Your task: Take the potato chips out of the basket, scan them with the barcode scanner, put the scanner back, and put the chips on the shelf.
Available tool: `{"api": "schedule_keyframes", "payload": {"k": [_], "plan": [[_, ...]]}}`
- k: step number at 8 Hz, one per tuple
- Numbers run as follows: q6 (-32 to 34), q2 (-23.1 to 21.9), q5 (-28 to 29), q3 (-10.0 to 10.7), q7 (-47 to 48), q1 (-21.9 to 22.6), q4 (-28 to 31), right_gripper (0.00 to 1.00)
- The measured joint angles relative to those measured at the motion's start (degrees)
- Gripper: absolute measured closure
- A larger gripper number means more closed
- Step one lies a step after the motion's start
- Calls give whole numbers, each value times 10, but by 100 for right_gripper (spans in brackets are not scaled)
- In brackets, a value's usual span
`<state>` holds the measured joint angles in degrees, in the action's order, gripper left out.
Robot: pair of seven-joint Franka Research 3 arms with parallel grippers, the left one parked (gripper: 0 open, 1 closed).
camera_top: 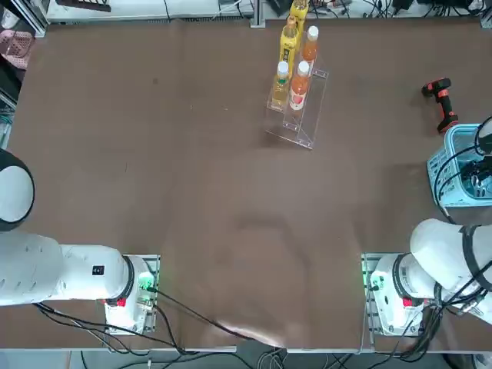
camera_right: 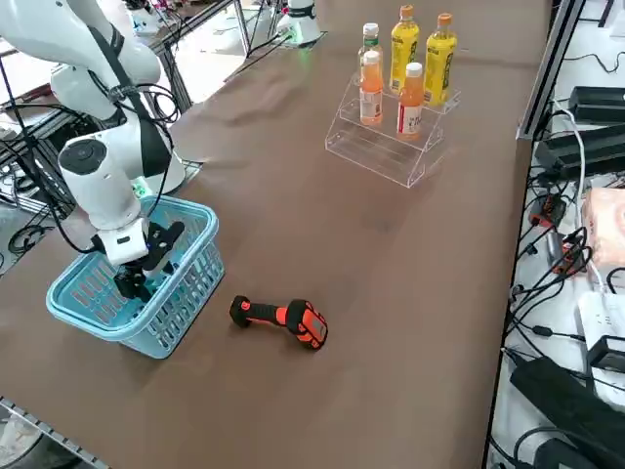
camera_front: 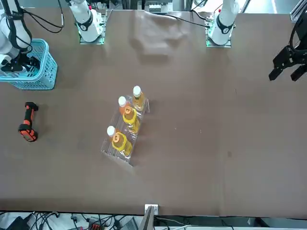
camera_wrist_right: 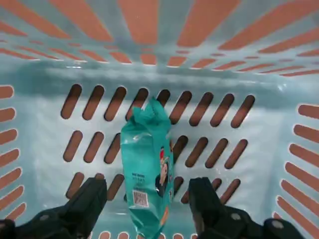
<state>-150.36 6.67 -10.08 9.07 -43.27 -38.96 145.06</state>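
Note:
The potato chips [camera_wrist_right: 147, 169], a slim teal packet, lie on the floor of the light blue basket [camera_wrist_right: 149, 74]. My right gripper [camera_wrist_right: 146, 191] is lowered into the basket [camera_right: 181, 293] and stands open, one finger on each side of the packet, not touching it. The basket [camera_top: 453, 173] sits at the table's right edge, near my base. The black and orange barcode scanner [camera_right: 283, 318] lies on its side on the table just beyond the basket [camera_front: 41, 72]. The clear stepped shelf [camera_top: 306, 123] stands at the far middle of the table.
Several orange and yellow drink bottles [camera_right: 410, 98] stand on the shelf [camera_right: 376, 151]. Bare brown table stretches between the scanner [camera_top: 442, 100] and the shelf [camera_front: 112, 152]. Cables and boxes line the floor past the table's far edge.

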Motion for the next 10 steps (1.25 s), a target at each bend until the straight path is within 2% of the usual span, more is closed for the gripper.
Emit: {"api": "schedule_keyframes", "payload": {"k": [10], "plan": [[-26,28,0,0,-2,-7,0,0]]}}
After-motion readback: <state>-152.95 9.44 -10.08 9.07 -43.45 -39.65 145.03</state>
